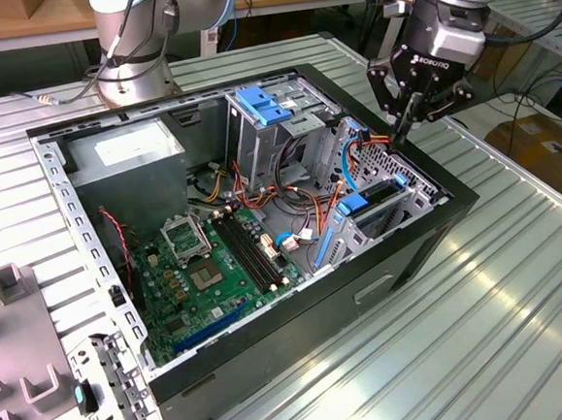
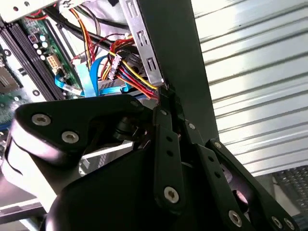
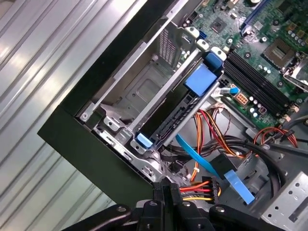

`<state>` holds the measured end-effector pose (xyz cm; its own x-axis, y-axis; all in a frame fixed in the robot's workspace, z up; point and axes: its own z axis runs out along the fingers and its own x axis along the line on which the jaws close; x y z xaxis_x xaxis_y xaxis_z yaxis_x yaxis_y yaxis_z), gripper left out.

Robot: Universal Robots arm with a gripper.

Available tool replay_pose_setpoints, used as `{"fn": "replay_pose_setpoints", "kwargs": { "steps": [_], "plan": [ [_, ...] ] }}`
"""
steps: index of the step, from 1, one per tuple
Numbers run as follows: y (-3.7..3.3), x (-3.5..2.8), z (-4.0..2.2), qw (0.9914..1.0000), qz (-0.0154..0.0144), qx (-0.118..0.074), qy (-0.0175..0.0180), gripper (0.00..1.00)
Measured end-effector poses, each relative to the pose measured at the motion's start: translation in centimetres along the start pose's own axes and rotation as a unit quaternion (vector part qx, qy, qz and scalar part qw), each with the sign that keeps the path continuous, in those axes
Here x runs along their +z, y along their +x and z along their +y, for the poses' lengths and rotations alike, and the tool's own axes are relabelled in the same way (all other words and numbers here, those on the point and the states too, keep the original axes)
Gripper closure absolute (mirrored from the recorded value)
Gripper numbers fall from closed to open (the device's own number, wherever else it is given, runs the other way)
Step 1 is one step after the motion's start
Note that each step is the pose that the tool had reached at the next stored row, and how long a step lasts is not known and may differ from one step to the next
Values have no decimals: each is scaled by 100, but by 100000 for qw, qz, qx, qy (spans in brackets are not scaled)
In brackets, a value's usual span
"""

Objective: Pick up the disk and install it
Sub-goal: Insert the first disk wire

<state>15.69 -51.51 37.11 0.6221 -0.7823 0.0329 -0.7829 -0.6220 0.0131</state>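
From my station I see the gripper (image 1: pixel 403 127) hanging over the corner of the open computer case (image 1: pixel 402 259) nearest the exterior view's right, just above the case's rim. Its fingers (image 1: pixel 400 123) are nearly closed with something thin between them; in both wrist views the black fingers (image 3: pixel 163 199) nearly meet.

The disk (image 3: pixel 175 113) sits on edge in the metal drive cage (image 3: pixel 139 91) at that corner, its dark underside facing the camera in the first wrist view, with a blue rail tab (image 3: pixel 201 79) at one end and a smaller blue tab (image 3: pixel 144 140) at the other. The gripper is above it and not touching it.

Orange, red and yellow cables (image 3: pixel 204 127) run beside the cage toward the green motherboard (image 1: pixel 212 264). The case rests on a ribbed metal table (image 1: pixel 484 320).
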Motion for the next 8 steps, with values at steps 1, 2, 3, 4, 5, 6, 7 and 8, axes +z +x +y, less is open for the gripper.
{"fn": "replay_pose_setpoints", "kwargs": {
  "steps": [1, 2, 3, 4, 5, 6, 7, 8],
  "plan": [
    [0, 0, 0, 99998, -10, 606, -19, 84],
    [0, 0, 0, 99985, -25, 1742, -56, 84],
    [0, 0, 0, 99971, -33, 2427, -78, 84],
    [0, 0, 0, 99949, -41, 3193, -104, 84],
    [0, 0, 0, 99923, -54, 3929, -128, 84],
    [0, 0, 0, 99889, -65, 4701, -152, 84],
    [0, 0, 0, 99852, -73, 5429, -178, 84],
    [0, 1, 0, 99820, -83, 5991, -194, 84]
  ]
}}
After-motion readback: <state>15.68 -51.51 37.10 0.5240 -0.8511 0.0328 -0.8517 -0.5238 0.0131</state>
